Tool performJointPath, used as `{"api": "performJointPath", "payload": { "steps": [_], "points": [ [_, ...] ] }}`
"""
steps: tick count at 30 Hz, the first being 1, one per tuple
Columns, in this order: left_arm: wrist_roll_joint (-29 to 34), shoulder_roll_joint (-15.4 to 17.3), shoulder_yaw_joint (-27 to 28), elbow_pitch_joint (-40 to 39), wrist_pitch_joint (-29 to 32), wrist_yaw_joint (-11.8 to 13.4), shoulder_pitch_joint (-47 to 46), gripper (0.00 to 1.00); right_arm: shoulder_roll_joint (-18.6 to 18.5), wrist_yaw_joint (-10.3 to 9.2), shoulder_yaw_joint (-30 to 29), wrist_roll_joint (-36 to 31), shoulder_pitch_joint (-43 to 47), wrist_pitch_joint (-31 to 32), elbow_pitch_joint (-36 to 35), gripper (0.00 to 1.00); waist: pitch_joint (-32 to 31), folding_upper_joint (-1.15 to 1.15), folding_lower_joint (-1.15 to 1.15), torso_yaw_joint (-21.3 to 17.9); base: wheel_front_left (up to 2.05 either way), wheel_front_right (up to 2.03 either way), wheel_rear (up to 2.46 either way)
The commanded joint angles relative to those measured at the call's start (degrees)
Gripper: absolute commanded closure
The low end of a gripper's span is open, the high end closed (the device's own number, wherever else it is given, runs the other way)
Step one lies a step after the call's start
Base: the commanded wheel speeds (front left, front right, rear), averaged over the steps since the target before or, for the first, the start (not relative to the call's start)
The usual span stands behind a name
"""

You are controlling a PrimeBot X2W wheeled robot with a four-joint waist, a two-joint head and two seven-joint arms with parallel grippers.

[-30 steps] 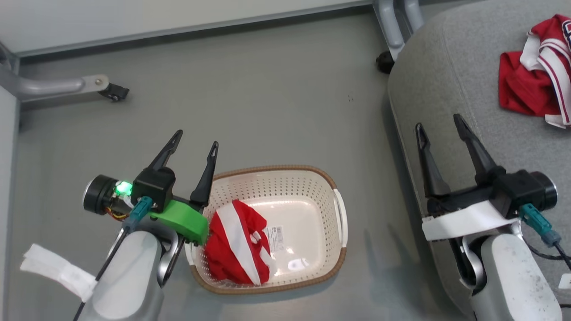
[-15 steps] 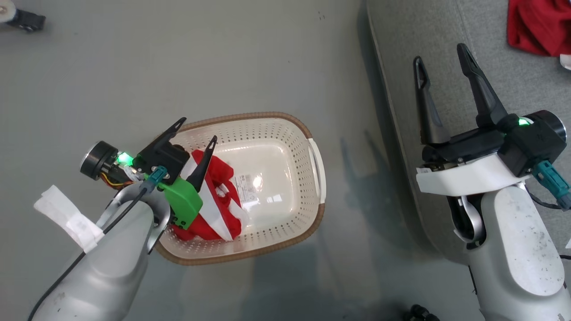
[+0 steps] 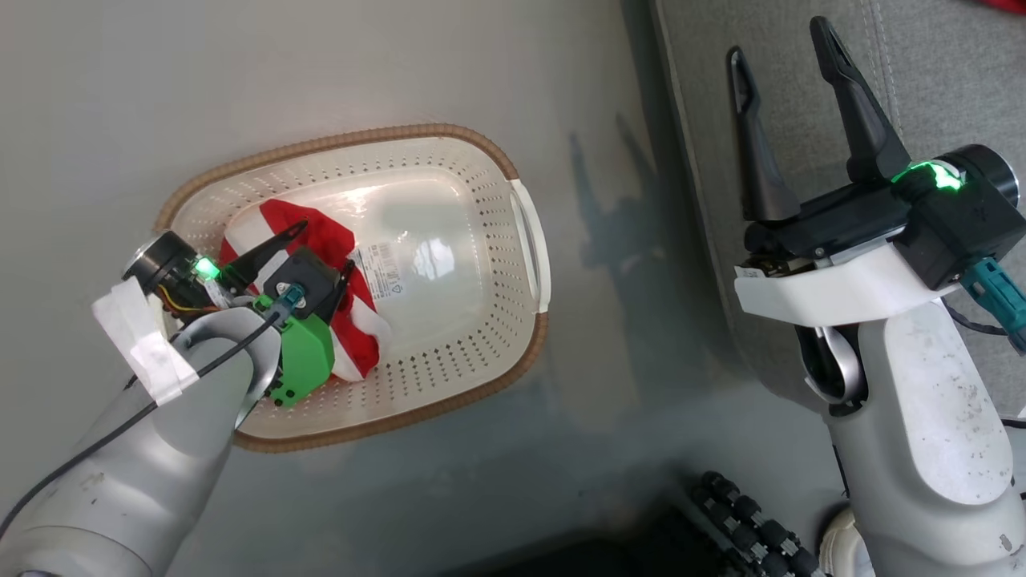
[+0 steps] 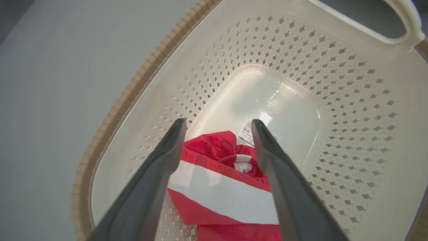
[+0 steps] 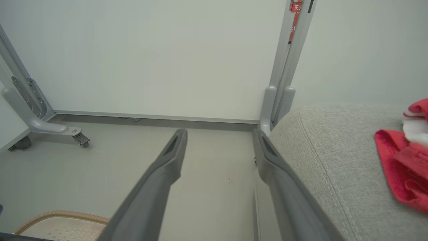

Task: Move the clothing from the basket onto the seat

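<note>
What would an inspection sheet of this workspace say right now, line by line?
Surface: grey floor, smooth, bearing the basket.
Job's things: white perforated basket with a brown rim holds one red-and-white striped garment at its left end; another red garment lies on the grey seat.
Clutter: barcode label on the basket's bottom.
Grippers: left gripper open, fingers down in the basket astride the striped garment; right gripper open, empty, near the seat's edge.
Cables: black cable along the left forearm.
Surroundings: pale wall, metal frame leg on a caster.
</note>
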Motion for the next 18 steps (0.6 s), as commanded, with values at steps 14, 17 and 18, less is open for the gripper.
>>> {"api": "performJointPath", "payload": {
  "steps": [14, 17, 18],
  "points": [
    [-1.28, 0.79, -13.91, 11.57, 7.29, -0.09, -9.37, 0.00, -0.08, -0.06, 0.82, 1.61, -3.19, -0.14, -1.88, 0.00, 10.45, 0.00, -0.01, -4.29, 0.00, 0.00, 0.00],
    [-2.51, 0.79, -17.14, 12.39, 9.86, -0.07, -10.02, 0.00, -0.08, -0.06, 0.90, 1.96, -3.39, -0.14, -2.31, 0.00, 11.54, 0.00, -0.01, -4.63, 0.00, 0.00, 0.00],
    [-2.93, 0.74, -18.08, 12.43, 10.36, -0.07, -10.08, 0.00, -0.08, -0.06, 0.90, 2.05, -3.33, -0.14, -2.40, 0.00, 11.76, 0.00, -0.01, -4.68, 0.00, 0.00, 0.00]
  ]
}}
